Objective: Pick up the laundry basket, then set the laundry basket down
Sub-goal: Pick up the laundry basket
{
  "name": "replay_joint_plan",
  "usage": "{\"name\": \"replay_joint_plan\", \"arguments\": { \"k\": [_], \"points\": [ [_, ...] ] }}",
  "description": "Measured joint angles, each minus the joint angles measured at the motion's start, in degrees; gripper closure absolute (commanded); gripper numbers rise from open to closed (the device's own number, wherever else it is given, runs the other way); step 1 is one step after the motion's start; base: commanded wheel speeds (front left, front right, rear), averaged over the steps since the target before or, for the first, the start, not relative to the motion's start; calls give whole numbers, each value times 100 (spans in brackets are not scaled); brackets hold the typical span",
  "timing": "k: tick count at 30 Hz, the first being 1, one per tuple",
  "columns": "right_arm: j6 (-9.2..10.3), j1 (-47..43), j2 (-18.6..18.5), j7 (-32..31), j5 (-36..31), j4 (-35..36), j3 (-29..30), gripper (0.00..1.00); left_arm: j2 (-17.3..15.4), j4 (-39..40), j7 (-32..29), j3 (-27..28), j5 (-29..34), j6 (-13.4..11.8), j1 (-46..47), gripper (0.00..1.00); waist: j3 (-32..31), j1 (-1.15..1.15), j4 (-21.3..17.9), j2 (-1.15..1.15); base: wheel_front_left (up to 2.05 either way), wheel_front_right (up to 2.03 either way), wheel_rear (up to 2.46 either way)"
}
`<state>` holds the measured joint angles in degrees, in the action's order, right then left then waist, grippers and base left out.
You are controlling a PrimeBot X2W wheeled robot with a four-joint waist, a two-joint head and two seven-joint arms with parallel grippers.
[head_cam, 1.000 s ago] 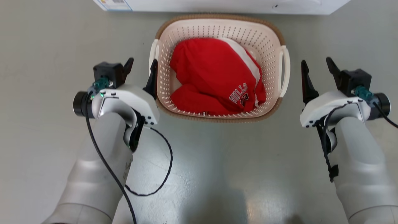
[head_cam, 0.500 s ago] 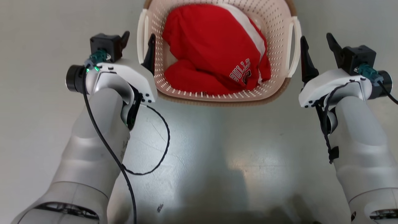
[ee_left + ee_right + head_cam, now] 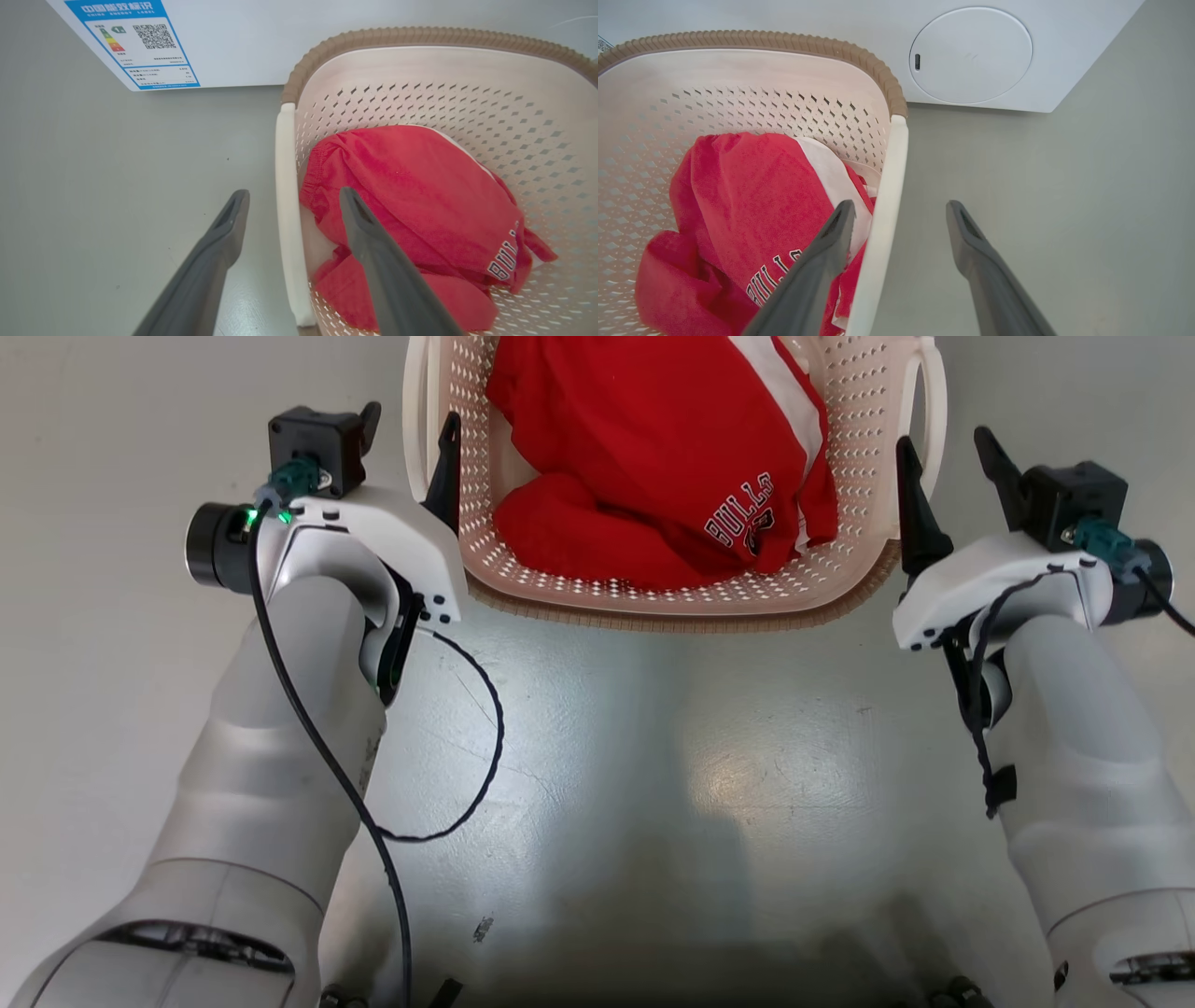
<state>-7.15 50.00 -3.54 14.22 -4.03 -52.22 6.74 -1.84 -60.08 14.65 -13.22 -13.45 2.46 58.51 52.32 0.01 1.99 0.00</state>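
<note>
Two grippers standing spread wide with nothing gripped, left gripper [image 3: 411, 422] straddling the laundry basket [image 3: 653, 605] at its left loop handle [image 3: 286, 210], right gripper [image 3: 941, 441] straddling the right loop handle [image 3: 885, 210], basket sitting on the grey floor [image 3: 653, 756] near the white washing machine [image 3: 971, 56], red garment [image 3: 644, 439] lying crumpled inside.

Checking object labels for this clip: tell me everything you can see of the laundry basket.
The laundry basket is a rounded-rectangular tub of cream perforated plastic with a brown woven-look rim and white loop handles on both sides. It is upright before a white appliance, holding a red garment. The left gripper and right gripper each set open fingers astride a handle; contact is unclear.
</note>
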Motion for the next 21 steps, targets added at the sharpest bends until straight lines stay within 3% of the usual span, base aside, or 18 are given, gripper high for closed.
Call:
{"name": "replay_joint_plan", "arguments": {
  "k": [21],
  "points": [
    [0,307,-9,0,64,-88,-209,0,29,-377,1,-360,3,7,493,0,391,0,-47,0,0,0,0]
  ]
}}
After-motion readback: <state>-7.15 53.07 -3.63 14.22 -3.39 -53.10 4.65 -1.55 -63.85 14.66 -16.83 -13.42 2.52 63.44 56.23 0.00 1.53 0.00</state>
